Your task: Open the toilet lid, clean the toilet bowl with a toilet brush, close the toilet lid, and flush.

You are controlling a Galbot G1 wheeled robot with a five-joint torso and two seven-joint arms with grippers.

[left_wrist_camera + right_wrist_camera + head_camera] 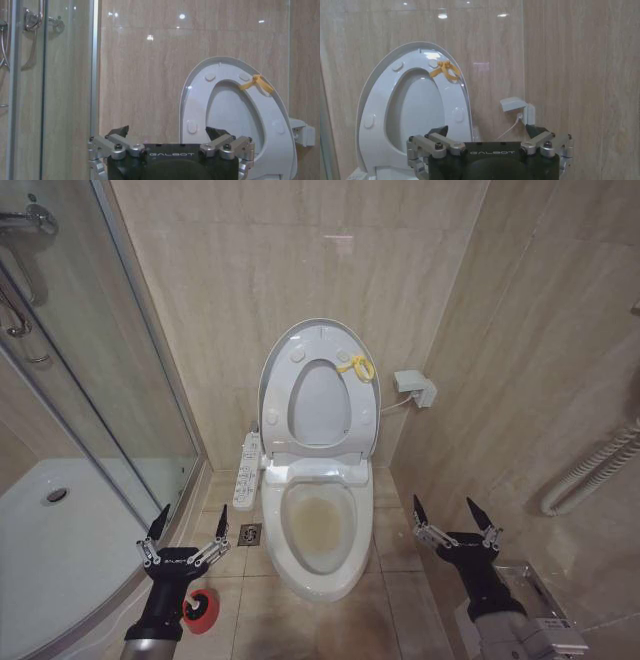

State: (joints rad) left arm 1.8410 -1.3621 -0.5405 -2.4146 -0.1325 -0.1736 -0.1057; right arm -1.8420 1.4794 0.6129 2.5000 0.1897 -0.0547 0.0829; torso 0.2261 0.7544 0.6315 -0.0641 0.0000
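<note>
With the toilet lid [322,385] upright against the far wall, the toilet bowl [318,528] lies uncovered between my arms. Left gripper [186,532] and right gripper [457,520] hang wide open, empty, flanking its rim; red holder cup [203,612] sits near-left.

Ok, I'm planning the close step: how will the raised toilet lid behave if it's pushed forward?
The toilet lid stands upright against the wall, so it will probably swing down on its hinge, not slide. It looks like smooth, thin plastic: likely light, stiff and slippery for fingers. Past upright it may drop and slam.
</note>
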